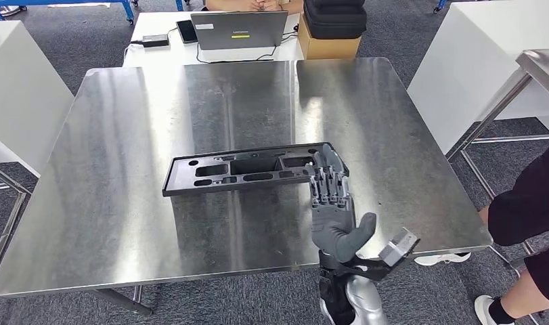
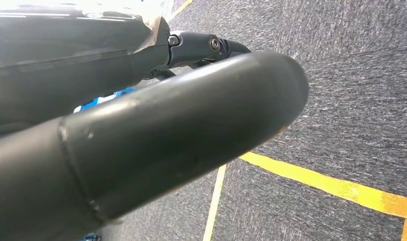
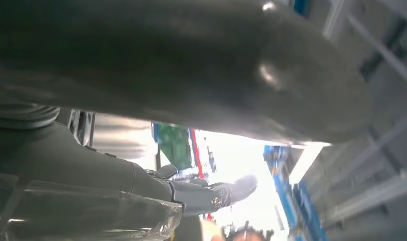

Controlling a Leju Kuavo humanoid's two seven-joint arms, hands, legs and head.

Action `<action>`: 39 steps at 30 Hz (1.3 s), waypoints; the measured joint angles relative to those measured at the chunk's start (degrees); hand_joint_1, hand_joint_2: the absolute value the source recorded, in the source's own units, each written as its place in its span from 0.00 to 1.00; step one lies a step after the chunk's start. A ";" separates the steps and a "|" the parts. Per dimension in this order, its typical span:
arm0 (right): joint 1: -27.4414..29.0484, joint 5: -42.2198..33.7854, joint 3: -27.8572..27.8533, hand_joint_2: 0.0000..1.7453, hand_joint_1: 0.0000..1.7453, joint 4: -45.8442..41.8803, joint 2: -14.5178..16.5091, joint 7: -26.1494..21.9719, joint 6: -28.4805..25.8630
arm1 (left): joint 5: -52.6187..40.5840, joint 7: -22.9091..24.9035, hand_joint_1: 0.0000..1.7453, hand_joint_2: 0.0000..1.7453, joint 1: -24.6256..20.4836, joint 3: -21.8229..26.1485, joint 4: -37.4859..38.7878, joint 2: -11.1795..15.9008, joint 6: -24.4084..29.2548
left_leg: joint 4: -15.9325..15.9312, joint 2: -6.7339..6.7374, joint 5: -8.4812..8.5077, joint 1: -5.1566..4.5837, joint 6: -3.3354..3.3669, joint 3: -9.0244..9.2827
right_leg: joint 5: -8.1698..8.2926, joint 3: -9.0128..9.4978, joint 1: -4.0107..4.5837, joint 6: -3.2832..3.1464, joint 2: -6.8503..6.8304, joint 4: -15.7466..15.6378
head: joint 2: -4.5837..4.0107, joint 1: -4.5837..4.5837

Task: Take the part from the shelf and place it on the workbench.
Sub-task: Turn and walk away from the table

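Observation:
The part (image 1: 244, 169), a long black moulded tray with several recesses, lies flat near the middle of the steel workbench (image 1: 156, 108). My right hand (image 1: 332, 210) comes up from the near edge with its fingers stretched straight over the part's right end and its thumb spread out to the right. I cannot tell whether the fingers touch the part. In the right wrist view the fingers (image 3: 226, 191) are extended with nothing in them. My left hand (image 2: 141, 135) hangs over grey carpet with a yellow floor line and holds nothing.
A white table behind the bench carries a laptop (image 1: 239, 30), a phone and a cardboard box (image 1: 329, 44) topped by a black case. A person's leg (image 1: 529, 203) stands close at the right. Another steel table (image 1: 539, 64) and white panels (image 1: 21, 88) flank the bench.

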 joint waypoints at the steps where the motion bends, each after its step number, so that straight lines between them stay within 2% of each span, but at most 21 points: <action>1: 1.05 -0.60 -1.03 0.00 0.00 -0.67 -0.17 -0.11 -0.35 | -0.09 0.00 0.00 0.00 0.00 0.12 0.00 0.01 -0.01 | 0.00 -0.01 0.00 0.00 0.01 0.01 | 0.00 -0.02 0.00 0.00 -0.01 -0.01 | 0.00 0.01; 9: 7.35 -2.49 -8.52 0.00 0.00 -5.51 -0.47 -0.49 -1.32 | -0.61 0.00 0.00 0.00 0.08 0.69 0.00 0.25 -0.48 | 0.09 0.01 -0.21 -0.27 0.29 0.01 | 0.02 0.10 -0.27 0.21 -0.02 -0.14 | 0.00 -0.01; 13: 8.23 -3.46 -11.28 0.00 0.00 -5.80 -0.43 0.10 -1.04 | -0.96 0.00 0.00 0.00 0.09 0.85 0.00 0.32 -0.62 | 0.16 0.00 -0.39 -0.78 0.88 0.08 | 0.08 0.24 -0.81 0.78 -0.02 -0.21 | 0.00 -0.02; 16: 8.23 -3.50 -12.54 0.00 0.00 -5.79 -0.26 0.37 -0.93 | -1.04 0.00 0.00 0.00 0.05 0.86 0.00 0.39 -0.63 | -0.30 0.11 0.28 -1.08 1.86 0.28 | 0.10 0.31 -1.10 1.38 -0.03 -0.10 | 0.00 -0.04; 18: 8.11 -3.41 -13.14 0.00 0.00 -5.78 -0.19 0.51 -0.86 | -1.08 0.00 0.00 0.00 -0.03 0.87 0.00 0.40 -0.61 | -0.83 0.30 0.90 -0.84 2.60 0.39 | -2.22 -0.79 -1.10 0.83 -0.11 2.87 | 0.00 0.15; 20: 8.04 -3.34 -13.73 0.00 0.00 -5.74 -0.19 0.55 -0.78 | -1.10 0.00 0.00 0.00 -0.06 0.89 0.00 0.38 -0.60 | -0.90 0.38 1.16 -0.81 2.99 0.15 | -6.45 -3.50 -0.89 -0.18 -0.16 10.14 | 0.00 0.38; 21: 8.08 -3.34 -14.04 0.00 0.00 -5.73 -0.20 0.56 -0.74 | -1.10 0.00 0.00 0.00 -0.05 0.89 0.00 0.38 -0.59 | -0.90 0.37 1.29 -0.92 3.08 -0.03 | -8.07 -4.75 -0.70 -0.40 -0.16 13.75 | 0.00 0.47; 22: 8.14 -3.35 -14.34 0.00 0.00 -5.72 -0.20 0.56 -0.71 | -1.11 0.00 0.00 0.00 -0.05 0.90 0.00 0.37 -0.58 | -0.89 0.37 1.45 -1.05 3.11 -0.26 | -8.90 -5.28 -0.47 -0.39 -0.15 15.89 | 0.00 0.48; 23: 8.18 -3.36 -14.58 0.00 0.00 -5.71 -0.20 0.56 -0.66 | -1.12 0.00 0.00 0.00 -0.04 0.91 0.00 0.37 -0.58 | -0.89 0.34 1.66 -1.17 3.08 -0.50 | -8.75 -4.58 -0.22 -0.20 -0.15 15.67 | 0.00 0.52; 24: 8.20 -3.36 -14.73 0.00 0.00 -5.71 -0.20 0.56 -0.61 | -1.12 0.00 0.00 0.00 -0.04 0.91 0.00 0.35 -0.59 | -0.88 0.30 1.90 -1.26 2.98 -0.71 | -7.90 -2.76 -0.03 0.02 -0.16 13.23 | 0.00 0.52; 25: 8.18 -3.36 -14.82 0.00 0.00 -5.71 -0.19 0.56 -0.54 | -1.12 0.00 0.00 0.00 -0.04 0.92 0.00 0.33 -0.60 | -0.87 0.25 2.15 -1.32 2.81 -0.90 | -6.86 -0.02 0.13 0.11 -0.15 9.12 | 0.00 0.54; 27: 8.18 -3.36 -14.92 0.00 0.00 -5.72 -0.17 0.56 -0.45 | -1.11 0.00 0.00 0.00 -0.06 0.92 0.01 0.26 -0.61 | -0.81 0.13 2.69 -1.51 2.26 -1.19 | -5.08 4.47 0.63 -0.27 0.00 2.27 | 0.00 0.49; 28: 8.19 -3.36 -15.01 0.00 0.00 -5.72 -0.16 0.56 -0.42 | -1.11 0.00 0.00 0.00 -0.07 0.93 0.01 0.25 -0.61 | -0.73 0.08 2.95 -1.57 1.93 -1.27 | -4.67 5.30 0.85 -0.63 0.08 0.61 | 0.00 0.51; 30: 8.27 -3.36 -15.22 0.00 0.00 -5.72 -0.12 0.59 -0.39 | -1.12 0.00 0.00 0.00 -0.05 0.95 0.02 0.22 -0.61 | -0.80 0.04 3.61 -1.52 1.10 -1.37 | -4.06 4.76 1.16 -1.47 0.18 0.25 | 0.00 0.45; 31: 8.25 -3.36 -15.31 0.00 0.00 -5.71 -0.05 0.61 -0.38 | -1.11 0.00 0.00 0.00 -0.02 0.97 0.02 0.24 -0.62 | -0.74 -0.04 3.70 -1.35 0.74 -1.58 | -3.70 4.47 0.86 -2.05 0.11 0.00 | 0.00 0.55; 32: 8.24 -3.35 -15.37 0.00 0.00 -5.70 0.05 0.63 -0.37 | -1.12 -0.01 0.00 0.00 0.00 1.00 0.02 0.23 -0.62 | -0.31 -0.08 2.98 -1.17 0.33 -1.93 | -3.14 4.20 0.64 -2.76 0.02 -0.20 | 0.00 0.50; 34: 8.20 -3.31 -15.47 0.00 0.00 -5.68 0.35 0.68 -0.34 | -1.16 0.00 0.00 0.00 0.03 1.09 0.02 0.30 -0.63 | 3.55 -0.14 -1.37 -0.74 -0.48 -3.38 | -1.83 3.37 0.17 -3.91 -0.20 -0.49 | 0.00 0.38; 36: 8.23 -3.25 -15.61 0.00 0.00 -5.65 0.58 0.79 -0.34 | -1.26 0.01 0.00 0.00 0.01 1.15 0.02 0.36 -0.68 | 10.35 -0.09 -6.51 -0.34 -1.40 -5.05 | -0.68 2.05 0.31 -4.19 -0.30 -0.43 | 0.00 0.21; 37: 8.26 -3.23 -15.68 0.00 0.00 -5.59 0.63 0.87 -0.34 | -1.28 0.01 0.00 0.00 0.02 1.16 0.02 0.39 -0.72 | 12.85 -0.05 -7.62 -0.10 -1.79 -5.26 | -0.16 1.38 0.34 -4.08 -0.37 -0.39 | 0.00 0.22; 38: 8.27 -3.21 -15.74 0.00 0.00 -5.53 0.66 0.93 -0.34 | -1.31 0.01 0.00 0.00 0.02 1.16 0.02 0.39 -0.75 | 13.59 0.00 -7.51 0.19 -2.11 -4.56 | 0.31 0.71 0.29 -3.90 -0.43 -0.32 | 0.00 0.21; 39: 8.28 -3.21 -15.80 0.00 0.00 -5.47 0.66 0.98 -0.34 | -1.32 0.02 0.00 0.00 0.01 1.16 0.02 0.40 -0.77 | 12.07 0.07 -6.43 0.50 -2.41 -2.68 | 0.72 0.10 0.18 -3.63 -0.47 -0.18 | 0.00 0.22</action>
